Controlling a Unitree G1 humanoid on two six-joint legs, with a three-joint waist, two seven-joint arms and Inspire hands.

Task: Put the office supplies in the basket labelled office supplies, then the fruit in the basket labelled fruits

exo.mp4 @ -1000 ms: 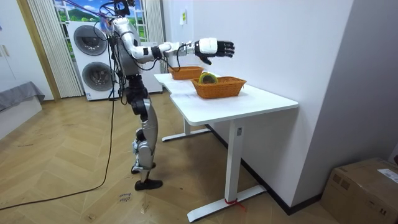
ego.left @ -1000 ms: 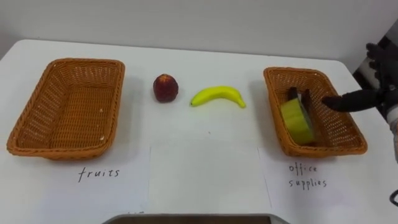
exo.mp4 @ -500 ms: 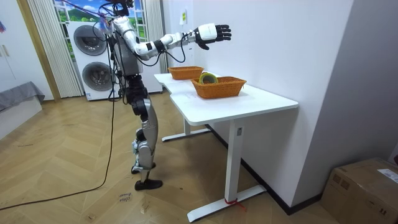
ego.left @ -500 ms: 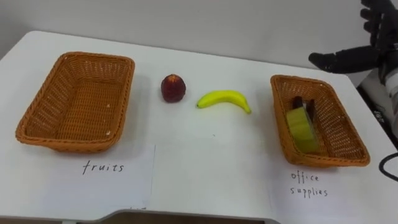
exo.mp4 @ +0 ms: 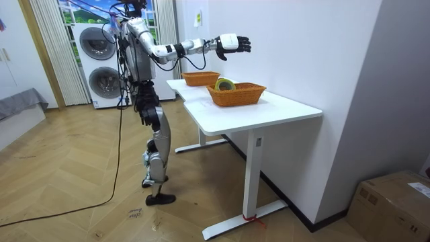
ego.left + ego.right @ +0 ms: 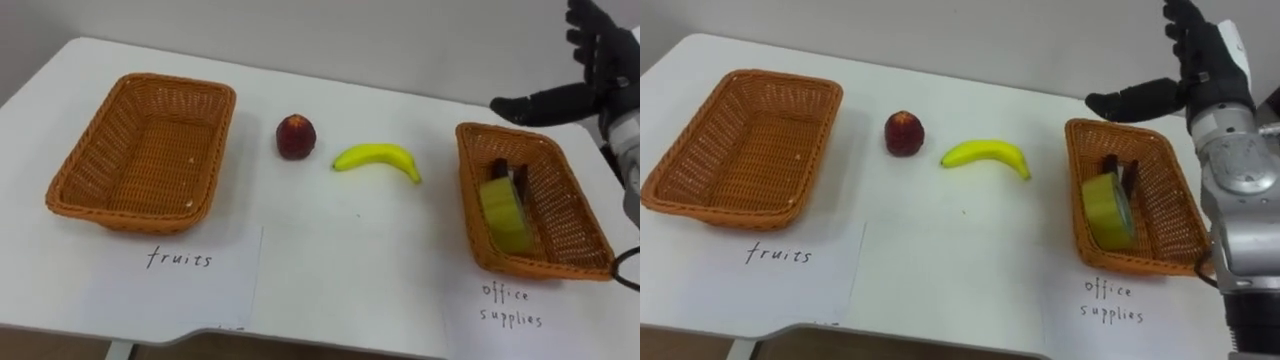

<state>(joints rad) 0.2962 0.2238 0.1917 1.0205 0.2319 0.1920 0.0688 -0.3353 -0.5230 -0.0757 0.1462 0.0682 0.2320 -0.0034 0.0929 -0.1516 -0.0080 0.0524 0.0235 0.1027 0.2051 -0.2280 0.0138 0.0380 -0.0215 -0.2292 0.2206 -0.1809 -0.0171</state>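
Right hand [image 6: 1202, 62] lifted from over the right basket [image 6: 1164, 205], now high above its far end

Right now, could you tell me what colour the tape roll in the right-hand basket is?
The tape roll is yellow-green, clearest in the right eye view.

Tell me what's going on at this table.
The robot is sorting. Its right hand is raised, open and empty, near the far end of the office-supplies basket, which holds a yellow tape roll and a dark item. The peach and banana lie on the table between the baskets; the fruits basket holds nothing yet.
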